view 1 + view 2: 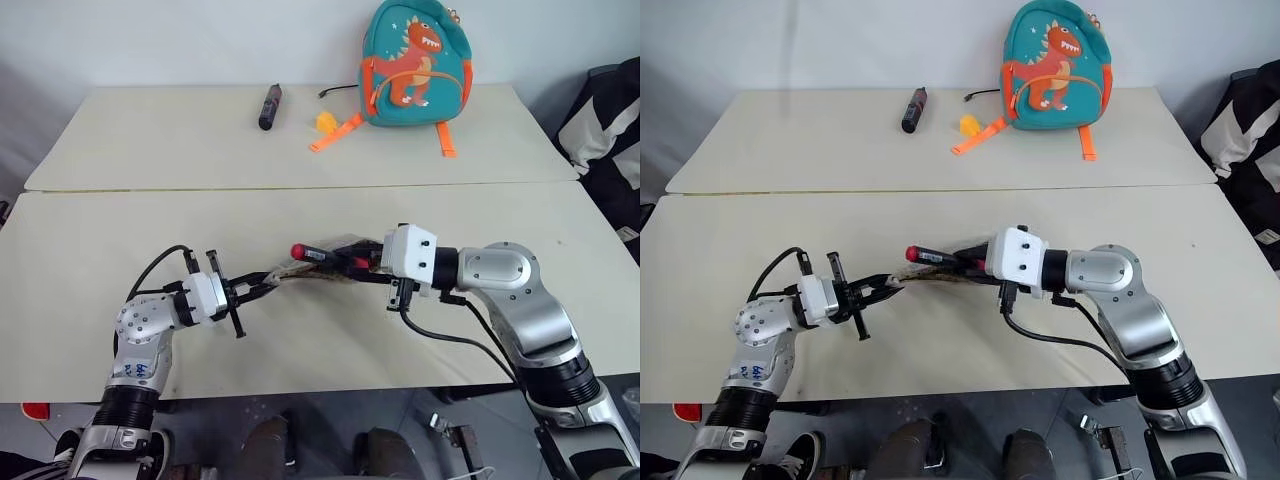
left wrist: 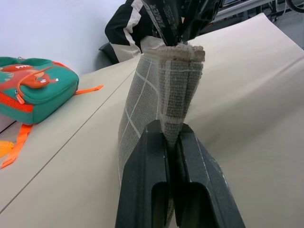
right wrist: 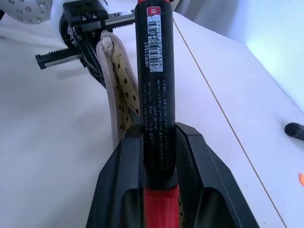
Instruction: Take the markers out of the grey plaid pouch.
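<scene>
Marker (image 3: 154, 90), black barrel with a red end (image 1: 298, 251), is clamped between the fingers of the right gripper (image 3: 159, 156) and sits above the worktop (image 1: 420, 200), partly out of the mouth of the grey plaid pouch (image 2: 159, 95). Its long axis lies close to level, running across the worktop from the right gripper toward the left one, red end leading toward the robot's left. The pouch hangs between the two arms, off the surface, with its own length roughly in line with the marker. One end of it is pinched flat by the clenched fingers of the left gripper (image 1: 262, 288).

No second, light green marker can be made out; whether it is inside the pouch cannot be told.

Risks, as judged:
- The marker appears not fully clear of the opening. If the right arm pulls at an angle to the pouch, the barrel may snag on the fabric edge and drag the pouch from the left grip
- The left hold is on a thin fold of fabric; a sharp tug could slip it
- A smooth barrel may slide or swivel in the right fingers

Well apart, at the far side, stand a teal dinosaur backpack (image 1: 412, 65) and a dark stick (image 1: 270, 106)
</scene>
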Motion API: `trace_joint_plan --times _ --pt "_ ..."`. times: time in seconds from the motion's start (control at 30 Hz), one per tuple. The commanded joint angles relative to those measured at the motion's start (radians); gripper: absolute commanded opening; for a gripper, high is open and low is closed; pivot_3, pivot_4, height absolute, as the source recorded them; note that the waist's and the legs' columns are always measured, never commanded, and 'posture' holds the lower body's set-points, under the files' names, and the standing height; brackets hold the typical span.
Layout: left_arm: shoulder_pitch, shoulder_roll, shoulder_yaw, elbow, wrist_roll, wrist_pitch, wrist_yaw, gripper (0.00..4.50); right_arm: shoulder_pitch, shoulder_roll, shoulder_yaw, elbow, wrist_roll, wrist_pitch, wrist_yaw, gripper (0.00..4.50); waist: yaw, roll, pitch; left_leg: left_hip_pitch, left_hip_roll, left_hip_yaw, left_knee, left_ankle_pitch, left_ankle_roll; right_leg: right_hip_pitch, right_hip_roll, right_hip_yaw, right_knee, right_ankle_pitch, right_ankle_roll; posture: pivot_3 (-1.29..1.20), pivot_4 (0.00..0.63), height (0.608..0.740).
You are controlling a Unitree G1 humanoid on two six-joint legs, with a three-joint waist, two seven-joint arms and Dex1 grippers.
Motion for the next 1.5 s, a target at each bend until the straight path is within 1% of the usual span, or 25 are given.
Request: trace_joint_plan --times 0.03,0.1,0.13,0.2,0.23,0.27,0.3,0.33,0.4,0.5,0.63,0.77,1.0,1.07,1.13,1.2,1.27,1.33,1.4,1.43,1.5 --pt "0.010 0.004 0.013 -0.011 -0.012 -0.001 0.002 0.00 -0.051 0.003 -0.114 -0.088 0.168 0.161 -0.043 0.55 0.000 0.000 0.000 0.000 0.000 0.000 0.000 0.000 0.000 0.000 0.000 0.000 0.000 0.000 0.000 0.00 0.150 0.740" --pt "0.013 0.003 0.025 -0.008 -0.023 0.007 0.009 0.00 -0.087 0.021 -0.227 -0.101 0.357 0.371 -0.114 0.55 -0.001 0.000 0.000 0.000 0.000 0.000 0.000 0.000 0.000 0.000 0.000 0.000 0.000 0.000 0.000 0.00 0.150 0.740" --pt "0.014 0.003 0.031 -0.005 -0.028 0.011 0.013 0.00 -0.089 -0.024 -0.255 -0.079 0.373 0.455 -0.117 0.55 -0.001 0.000 0.000 0.000 0.000 -0.001 0.000 0.000 0.000 0.001 0.000 0.000 0.000 0.000 0.000 0.00 0.150 0.740" --pt "0.015 0.002 0.040 -0.004 -0.033 0.012 0.019 0.00 -0.087 -0.100 -0.275 -0.044 0.359 0.534 -0.124 0.55 0.005 0.000 0.000 0.000 0.000 -0.004 0.000 0.000 0.000 0.003 -0.001 0.000 -0.002 0.000 0.000 0.00 0.150 0.740" --pt "0.014 0.000 0.046 -0.005 -0.036 0.015 0.025 0.00 -0.100 -0.149 -0.288 0.012 0.324 0.601 -0.168 0.55 0.009 0.000 0.000 0.000 0.000 -0.005 0.001 0.000 0.000 0.005 -0.001 0.001 -0.004 0.000 0.000 0.00 0.150 0.740" --pt "0.014 -0.001 0.048 -0.007 -0.036 0.013 0.025 0.00 -0.102 -0.192 -0.290 0.049 0.300 0.623 -0.186 0.55 0.011 0.000 0.000 0.000 0.000 -0.005 0.001 -0.001 0.001 0.006 -0.001 0.001 -0.006 0.000 0.000 0.00 0.150 0.740" --pt "0.014 -0.002 0.049 -0.008 -0.035 0.010 0.024 0.00 -0.109 -0.218 -0.300 0.080 0.292 0.636 -0.200 0.55 0.014 0.000 0.000 0.000 0.000 -0.005 0.001 -0.001 0.001 0.006 -0.001 0.001 -0.008 0.000 0.000 0.00 0.150 0.740" --pt "0.014 -0.004 0.049 -0.010 -0.034 0.010 0.024 0.00 -0.125 -0.220 -0.321 0.111 0.300 0.675 -0.231 0.55 0.016 0.000 0.000 0.000 0.000 -0.004 0.001 -0.001 0.001 0.006 -0.001 0.001 -0.012 0.000 0.000 0.00 0.150 0.740" --pt "0.015 -0.008 0.047 -0.015 -0.032 0.011 0.022 0.00 -0.123 -0.248 -0.305 0.150 0.262 0.673 -0.254 0.55 0.017 0.000 0.000 0.000 0.000 -0.003 0.001 -0.001 0.001 0.006 -0.001 0.000 -0.013 0.000 0.000 0.00 0.150 0.740" --pt "0.014 -0.012 0.044 -0.017 -0.032 0.007 0.017 0.00 -0.038 -0.332 -0.241 0.214 0.176 0.614 -0.221 0.55 0.018 0.000 0.000 0.000 0.000 -0.002 0.000 -0.001 0.001 0.005 -0.001 0.000 -0.013 0.000 0.000 0.00 0.150 0.740" --pt "0.014 -0.014 0.044 -0.018 -0.029 0.004 0.015 0.00 0.055 -0.302 -0.232 0.317 0.115 0.581 -0.293 0.55 0.021 0.000 0.000 0.000 0.000 -0.001 0.000 -0.001 0.001 0.006 -0.001 -0.002 -0.013 0.000 0.000 0.00 0.150 0.740" --pt "0.020 -0.014 0.042 -0.033 -0.030 0.007 0.017 0.00 0.049 -0.285 -0.233 0.397 0.064 0.541 -0.339 0.55 0.018 0.001 0.000 0.000 0.000 0.000 0.001 -0.001 0.001 0.006 -0.001 -0.003 -0.013 0.000 0.000 0.00 0.150 0.740" --pt "0.019 -0.013 0.042 -0.031 -0.026 0.002 0.016 0.00 0.043 -0.257 -0.246 0.421 0.082 0.564 -0.329 0.55 0.020 0.001 0.000 0.000 0.000 -0.001 0.002 -0.001 0.002 0.007 -0.001 -0.003 -0.013 0.000 0.000 0.00 0.150 0.740" --pt "0.020 -0.014 0.040 -0.035 -0.026 0.001 0.016 0.00 0.044 -0.253 -0.250 0.423 0.081 0.569 -0.330 1.29 0.020 0.001 0.000 0.000 0.000 -0.001 0.002 -0.001 0.002 0.007 -0.001 -0.003 -0.013 0.000 0.000 0.00 0.150 0.740" --pt "0.022 -0.015 0.038 -0.037 -0.025 -0.001 0.015 0.00 0.041 -0.251 -0.249 0.423 0.081 0.568 -0.318 1.82 0.019 0.001 0.001 0.000 0.000 -0.001 0.001 -0.001 0.002 0.007 0.000 -0.003 -0.013 0.000 0.000 0.00 0.150 0.740" --pt "0.023 -0.016 0.036 -0.038 -0.025 -0.001 0.014 0.00 0.032 -0.245 -0.255 0.418 0.083 0.565 -0.317 2.58 0.019 0.001 0.001 0.000 0.000 -0.001 0.001 -0.001 0.002 0.007 -0.001 -0.003 -0.013 0.000 0.000 0.00 0.150 0.740" --pt "0.022 -0.015 0.037 -0.037 -0.027 0.000 0.012 0.00 0.024 -0.249 -0.257 0.400 0.076 0.537 -0.315 3.20 0.019 0.001 0.001 0.000 0.000 -0.001 0.001 -0.001 0.002 0.007 0.000 -0.003 -0.013 0.000 0.000 0.00 0.150 0.740" --pt "0.021 -0.014 0.037 -0.035 -0.028 -0.001 0.010 0.00 0.008 -0.250 -0.268 0.376 0.081 0.502 -0.308 3.20 0.019 0.001 0.001 0.000 0.000 -0.001 0.001 -0.001 0.002 0.007 -0.001 -0.003 -0.013 0.000 0.000 0.00 0.150 0.740" --pt "0.020 -0.014 0.038 -0.032 -0.028 -0.003 0.007 0.00 -0.011 -0.262 -0.286 0.275 0.129 0.450 -0.240 3.20 0.019 0.002 0.001 0.000 0.000 -0.001 0.001 -0.001 0.002 0.007 -0.001 -0.003 -0.013 0.000 0.000 0.00 0.150 0.740" --pt "0.019 -0.013 0.038 -0.031 -0.029 -0.005 0.006 0.00 -0.019 -0.255 -0.308 0.219 0.171 0.451 -0.217 3.20 0.019 0.002 0.001 0.000 0.000 -0.001 0.001 -0.001 0.002 0.006 -0.001 -0.003 -0.013 0.000 0.000 0.00 0.150 0.740" --pt "0.018 -0.013 0.038 -0.029 -0.028 -0.008 0.004 0.00 -0.032 -0.241 -0.356 0.119 0.271 0.512 -0.191 3.20 0.018 0.003 0.001 0.000 0.000 -0.001 0.001 -0.001 0.002 0.006 -0.001 -0.003 -0.013 0.000 0.000 0.00 0.150 0.740"
